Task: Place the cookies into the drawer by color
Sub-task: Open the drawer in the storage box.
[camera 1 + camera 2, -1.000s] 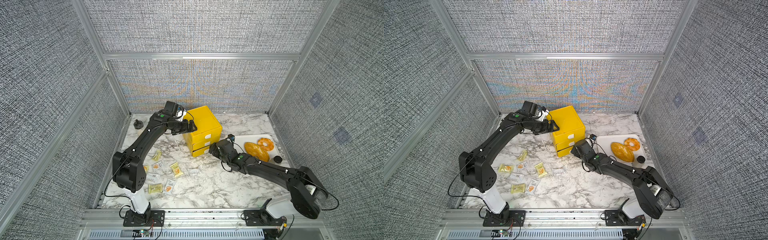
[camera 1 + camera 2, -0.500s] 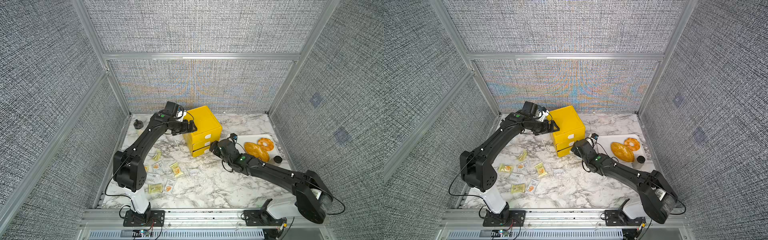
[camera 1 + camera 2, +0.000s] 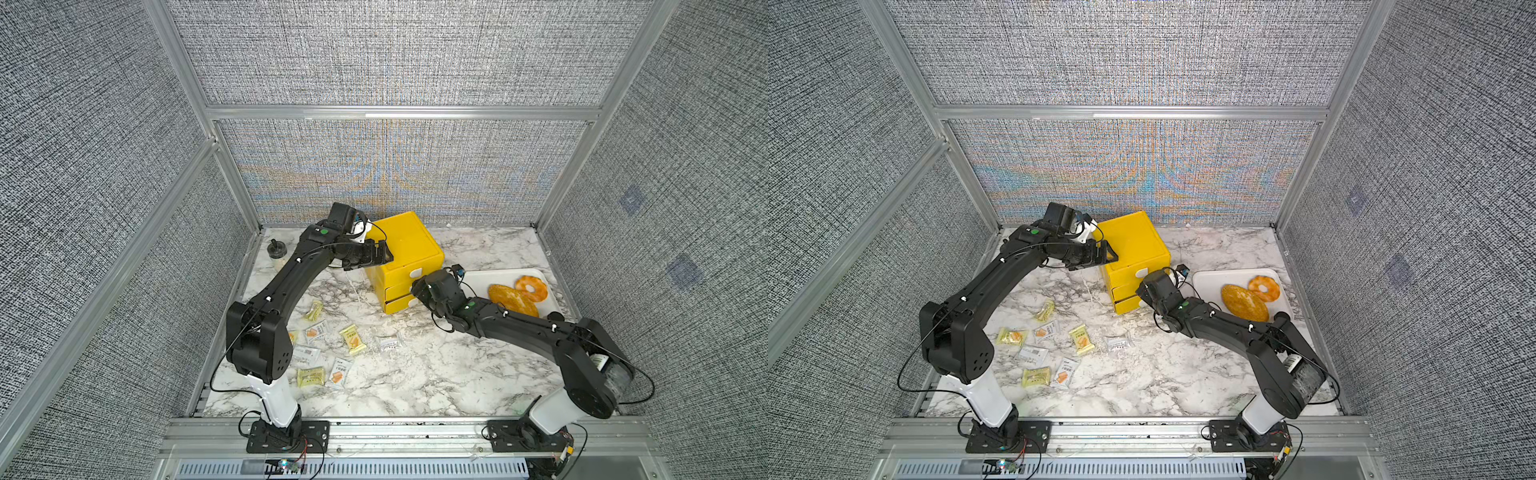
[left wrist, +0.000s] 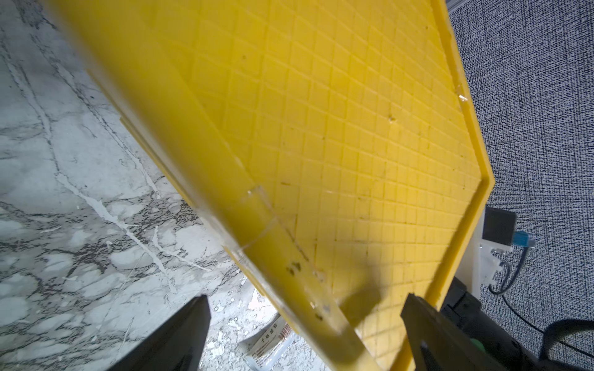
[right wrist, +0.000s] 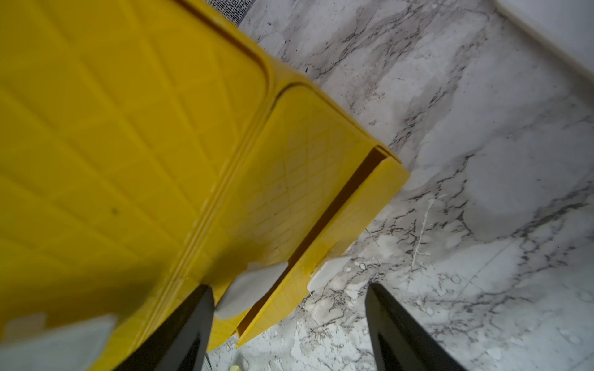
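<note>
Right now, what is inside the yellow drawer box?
Nothing shows inside the drawer box: the lowest drawer stands ajar by a dark slit only, the upper two look shut. Any contents are hidden; cookies lie on the table.

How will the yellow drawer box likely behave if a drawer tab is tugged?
The yellow drawer box looks like thin hollow plastic, so probably light. On the smooth marble table it may slide rather than let a drawer out. The left gripper, open astride its top edge, could brace it.

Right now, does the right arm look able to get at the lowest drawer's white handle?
Likely yes: the right gripper is open at the drawer front, the handle sits just ahead of its fingers, and nothing lies between.
</note>
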Robot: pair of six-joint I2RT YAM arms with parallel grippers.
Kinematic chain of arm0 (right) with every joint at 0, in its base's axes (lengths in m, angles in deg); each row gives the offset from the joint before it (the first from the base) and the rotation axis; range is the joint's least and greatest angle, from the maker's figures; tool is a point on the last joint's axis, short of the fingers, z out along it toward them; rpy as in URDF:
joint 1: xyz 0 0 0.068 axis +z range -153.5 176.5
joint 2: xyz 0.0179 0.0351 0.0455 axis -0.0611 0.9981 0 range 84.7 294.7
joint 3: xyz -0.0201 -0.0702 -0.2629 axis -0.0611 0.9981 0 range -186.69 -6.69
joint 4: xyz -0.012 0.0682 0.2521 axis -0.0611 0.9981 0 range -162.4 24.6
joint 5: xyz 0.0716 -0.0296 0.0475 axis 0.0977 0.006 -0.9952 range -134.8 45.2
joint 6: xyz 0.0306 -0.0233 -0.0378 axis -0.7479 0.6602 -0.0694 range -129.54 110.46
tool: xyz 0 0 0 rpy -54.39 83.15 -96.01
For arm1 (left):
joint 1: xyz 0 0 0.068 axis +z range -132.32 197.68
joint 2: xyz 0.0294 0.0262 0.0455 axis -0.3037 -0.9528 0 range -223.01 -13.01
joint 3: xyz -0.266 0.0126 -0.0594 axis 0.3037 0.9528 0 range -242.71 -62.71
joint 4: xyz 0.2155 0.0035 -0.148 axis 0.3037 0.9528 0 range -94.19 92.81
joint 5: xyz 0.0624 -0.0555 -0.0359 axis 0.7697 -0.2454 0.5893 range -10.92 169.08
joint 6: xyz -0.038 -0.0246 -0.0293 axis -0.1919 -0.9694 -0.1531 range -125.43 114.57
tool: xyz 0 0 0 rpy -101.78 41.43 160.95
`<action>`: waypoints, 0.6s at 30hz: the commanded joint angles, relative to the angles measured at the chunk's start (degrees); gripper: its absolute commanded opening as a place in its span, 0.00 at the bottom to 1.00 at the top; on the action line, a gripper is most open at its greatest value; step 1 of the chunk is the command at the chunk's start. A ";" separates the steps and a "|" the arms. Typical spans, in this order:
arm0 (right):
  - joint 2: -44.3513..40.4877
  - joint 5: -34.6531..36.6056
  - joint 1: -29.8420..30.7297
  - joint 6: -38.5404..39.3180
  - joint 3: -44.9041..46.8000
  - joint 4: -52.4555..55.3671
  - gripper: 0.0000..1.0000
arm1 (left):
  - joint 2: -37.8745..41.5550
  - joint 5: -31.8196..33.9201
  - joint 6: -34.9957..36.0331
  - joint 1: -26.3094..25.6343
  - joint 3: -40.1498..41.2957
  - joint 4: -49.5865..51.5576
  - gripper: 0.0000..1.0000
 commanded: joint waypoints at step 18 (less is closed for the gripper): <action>-3.22 3.24 0.33 -6.79 -0.45 18.81 0.70 | -0.48 -1.16 0.01 0.75 -0.19 -1.04 0.99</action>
